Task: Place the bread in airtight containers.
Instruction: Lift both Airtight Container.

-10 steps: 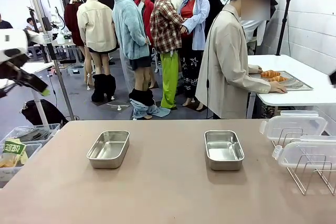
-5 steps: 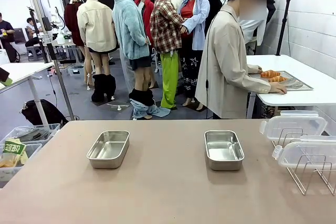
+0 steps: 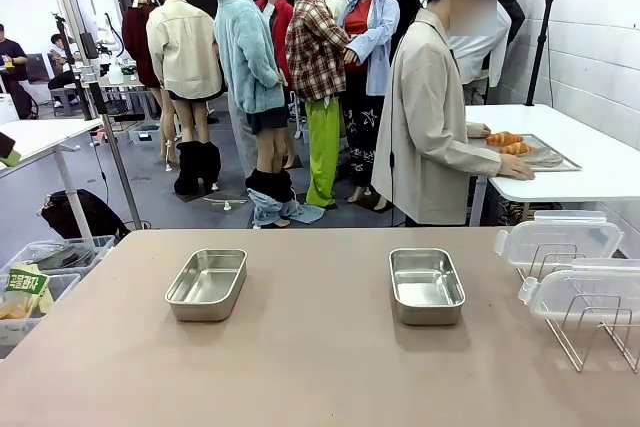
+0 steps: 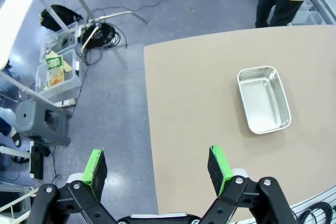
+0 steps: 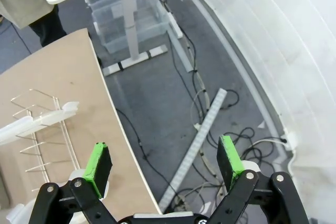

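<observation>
Both raised, agape: left claw [image 4: 156,153], right claw [image 5: 163,143].

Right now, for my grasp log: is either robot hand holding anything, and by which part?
Nothing held: left hand and right hand both stand open, empty.

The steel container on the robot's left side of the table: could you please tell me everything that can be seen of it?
The left container is a small, shallow rectangular box of shiny steel with rounded corners. It has no lid on and is empty. It sits flat on the tan table, long side running away from the robot, level with the other container and well apart from it. Only the table touches it.
</observation>
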You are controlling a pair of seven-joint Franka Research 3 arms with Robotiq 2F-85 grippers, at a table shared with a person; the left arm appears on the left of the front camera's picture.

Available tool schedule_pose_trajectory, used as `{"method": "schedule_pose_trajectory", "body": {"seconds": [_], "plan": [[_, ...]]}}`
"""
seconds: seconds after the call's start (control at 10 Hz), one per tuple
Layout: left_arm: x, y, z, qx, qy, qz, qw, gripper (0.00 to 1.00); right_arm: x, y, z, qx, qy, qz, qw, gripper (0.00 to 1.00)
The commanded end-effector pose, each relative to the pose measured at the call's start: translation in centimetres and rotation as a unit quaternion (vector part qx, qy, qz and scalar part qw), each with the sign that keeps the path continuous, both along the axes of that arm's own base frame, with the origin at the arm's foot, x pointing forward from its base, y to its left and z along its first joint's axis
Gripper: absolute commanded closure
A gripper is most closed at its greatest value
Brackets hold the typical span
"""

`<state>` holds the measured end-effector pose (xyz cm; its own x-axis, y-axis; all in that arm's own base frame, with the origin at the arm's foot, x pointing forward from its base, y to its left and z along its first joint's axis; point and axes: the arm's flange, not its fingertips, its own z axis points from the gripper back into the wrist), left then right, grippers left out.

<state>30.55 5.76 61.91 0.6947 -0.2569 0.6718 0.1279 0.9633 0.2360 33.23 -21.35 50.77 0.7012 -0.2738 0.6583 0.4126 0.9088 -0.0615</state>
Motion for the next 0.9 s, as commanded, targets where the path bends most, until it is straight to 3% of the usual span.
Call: {"method": "schedule_pose_trajectory", "body": {"seconds": [0.0, 0.8], "plan": [[0.17, 0.07, 0.22, 0.004, 0.001, -0.005, 1.0, 0.0, -0.01, -0.03, -0.1, -0.006, 0.005, 0.003, 1.0, 0.0], [0.17, 0.07, 0.22, 0.004, 0.001, -0.005, 1.0, 0.0, -0.01, -0.03, -0.1, -0.006, 0.005, 0.003, 1.0, 0.0]]}}
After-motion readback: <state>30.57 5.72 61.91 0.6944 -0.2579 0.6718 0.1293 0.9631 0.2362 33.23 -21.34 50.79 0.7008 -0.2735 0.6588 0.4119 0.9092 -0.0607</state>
